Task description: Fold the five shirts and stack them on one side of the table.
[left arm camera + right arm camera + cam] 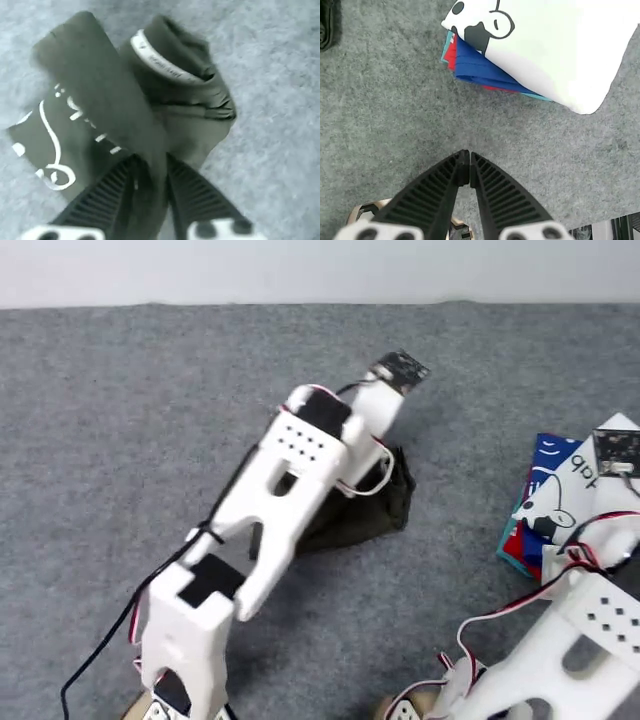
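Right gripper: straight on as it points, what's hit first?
Likely the grey table cover just ahead of the right gripper; if it clears that, the blue shirt at its folded edge. Depth is unclear.

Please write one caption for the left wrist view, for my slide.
Left hand pinching a fold of the dark shirt on the grey table.

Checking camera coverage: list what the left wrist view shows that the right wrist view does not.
Left wrist, not right: the left gripper clamped on the white-printed dark shirt. Right wrist, not left: the right gripper shut with nothing in it, beside the stack of folded shirts, white on top. A dark scrap at that view's edge is unclear. Both: the grey table.
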You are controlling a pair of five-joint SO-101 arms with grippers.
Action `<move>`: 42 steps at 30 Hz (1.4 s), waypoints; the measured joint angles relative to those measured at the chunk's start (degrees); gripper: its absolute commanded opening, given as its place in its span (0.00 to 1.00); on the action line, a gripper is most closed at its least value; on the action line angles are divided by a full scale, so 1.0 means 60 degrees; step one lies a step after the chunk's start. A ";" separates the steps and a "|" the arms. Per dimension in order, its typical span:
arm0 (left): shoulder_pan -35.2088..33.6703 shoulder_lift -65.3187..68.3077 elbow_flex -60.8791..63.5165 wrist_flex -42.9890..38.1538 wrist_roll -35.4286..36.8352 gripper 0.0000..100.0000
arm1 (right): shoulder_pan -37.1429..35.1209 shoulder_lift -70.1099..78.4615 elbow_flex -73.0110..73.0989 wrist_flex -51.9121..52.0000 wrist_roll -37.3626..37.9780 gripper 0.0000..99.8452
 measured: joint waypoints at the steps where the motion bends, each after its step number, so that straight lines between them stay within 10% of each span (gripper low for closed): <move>1: 0.0073 0.0220 -0.0205 -0.0015 0.0103 0.25 | 0.0000 0.0000 0.0000 0.0000 0.0000 0.01; 7: 0.0161 0.0967 -0.1905 0.0440 0.0674 0.28 | 0.0000 0.0000 0.0000 0.0000 0.0000 0.01; 15: -0.1143 0.0996 -0.3341 0.1597 -0.0132 0.01 | 0.0000 0.0000 0.0000 0.0000 0.0000 0.01; 25: -0.2271 0.0747 0.0059 0.1597 -0.1172 0.01 | 0.0000 0.0000 0.0000 0.0000 0.0000 0.01; 37: 0.1304 0.0674 0.2168 0.1568 -0.1260 0.01 | 0.0000 0.0000 0.0000 0.0000 0.0000 0.01; 42: 0.1070 0.0659 0.2037 0.1582 -0.1143 0.01 | 0.0000 0.0000 0.0000 0.0000 0.0000 0.01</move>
